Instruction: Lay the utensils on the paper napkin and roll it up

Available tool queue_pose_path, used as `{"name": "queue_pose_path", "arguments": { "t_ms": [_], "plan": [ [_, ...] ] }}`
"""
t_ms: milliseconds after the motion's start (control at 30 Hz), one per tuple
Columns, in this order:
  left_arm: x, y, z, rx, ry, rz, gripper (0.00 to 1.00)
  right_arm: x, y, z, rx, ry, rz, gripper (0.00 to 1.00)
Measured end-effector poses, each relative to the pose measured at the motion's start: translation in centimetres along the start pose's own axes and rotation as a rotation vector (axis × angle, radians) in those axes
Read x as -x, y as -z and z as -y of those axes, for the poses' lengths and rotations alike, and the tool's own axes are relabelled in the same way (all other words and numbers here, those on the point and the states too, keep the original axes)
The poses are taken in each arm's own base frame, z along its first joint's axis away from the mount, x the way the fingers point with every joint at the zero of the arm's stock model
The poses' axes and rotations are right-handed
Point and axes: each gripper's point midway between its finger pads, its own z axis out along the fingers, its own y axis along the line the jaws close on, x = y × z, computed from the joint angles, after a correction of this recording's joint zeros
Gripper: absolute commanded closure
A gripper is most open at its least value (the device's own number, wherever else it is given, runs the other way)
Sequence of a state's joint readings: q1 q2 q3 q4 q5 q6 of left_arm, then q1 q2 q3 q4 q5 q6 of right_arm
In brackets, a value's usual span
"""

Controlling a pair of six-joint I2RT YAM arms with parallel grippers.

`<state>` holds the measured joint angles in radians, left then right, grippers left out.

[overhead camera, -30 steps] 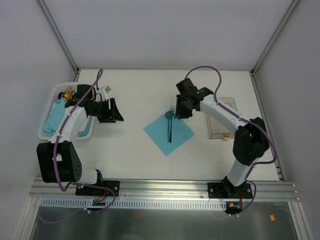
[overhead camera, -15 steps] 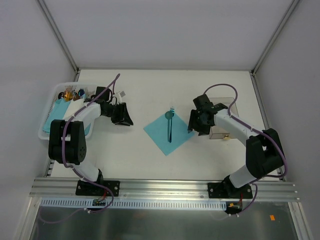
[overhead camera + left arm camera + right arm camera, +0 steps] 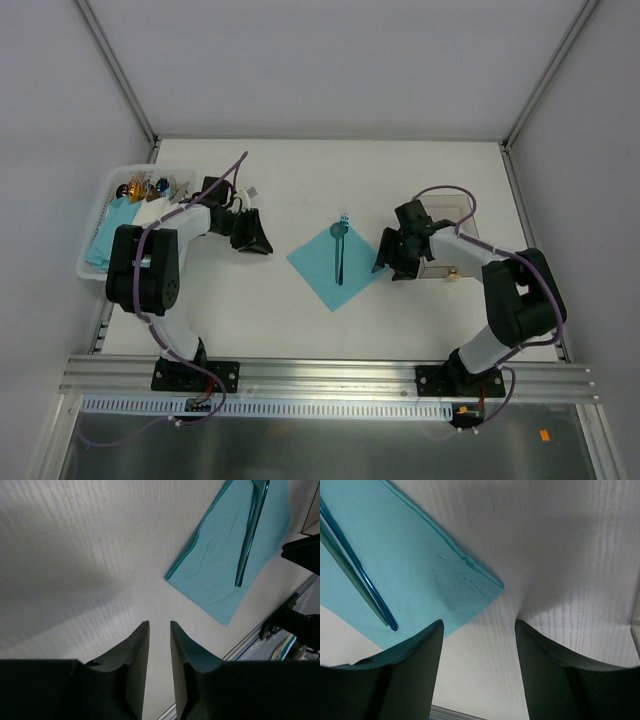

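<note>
The teal paper napkin (image 3: 325, 268) lies flat as a diamond at mid-table. The slim teal utensils (image 3: 341, 250) lie on it side by side, heads toward the far side. My right gripper (image 3: 385, 255) is part open and empty, low over the table at the napkin's right corner. In the right wrist view (image 3: 477, 630) that corner of the napkin (image 3: 435, 575) and the utensils' handle ends (image 3: 365, 592) show ahead. My left gripper (image 3: 257, 238) is empty, jaws a narrow gap apart, left of the napkin. The left wrist view (image 3: 160, 625) shows the napkin (image 3: 220, 565) and utensils (image 3: 251, 535) ahead.
A white basket (image 3: 92, 218) at the far left holds teal napkin bundles (image 3: 104, 240) and small items. A clear plastic box (image 3: 458, 204) stands right of the right gripper. An aluminium rail (image 3: 330, 375) runs along the near edge.
My left gripper has moved right from the basket toward the napkin. My right gripper has moved from above the utensils' heads down to the napkin's right corner.
</note>
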<state>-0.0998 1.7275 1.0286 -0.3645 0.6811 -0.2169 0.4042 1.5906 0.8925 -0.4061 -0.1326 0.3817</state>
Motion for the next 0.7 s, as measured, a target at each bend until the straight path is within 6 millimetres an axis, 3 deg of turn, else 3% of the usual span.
{"name": "queue_pose_path", "arguments": {
  "t_ms": [467,700],
  "plan": [
    [-1.2,-4.3,0.1,-0.008,0.024,-0.067,0.63,1.0,-0.7,-0.8,0.001,0.004,-0.016,0.4],
    [-1.0,-5.6,1.5,-0.054,0.029,-0.086,0.59,1.5,-1.0,-1.2,-0.003,0.019,-0.026,0.42]
  ]
}}
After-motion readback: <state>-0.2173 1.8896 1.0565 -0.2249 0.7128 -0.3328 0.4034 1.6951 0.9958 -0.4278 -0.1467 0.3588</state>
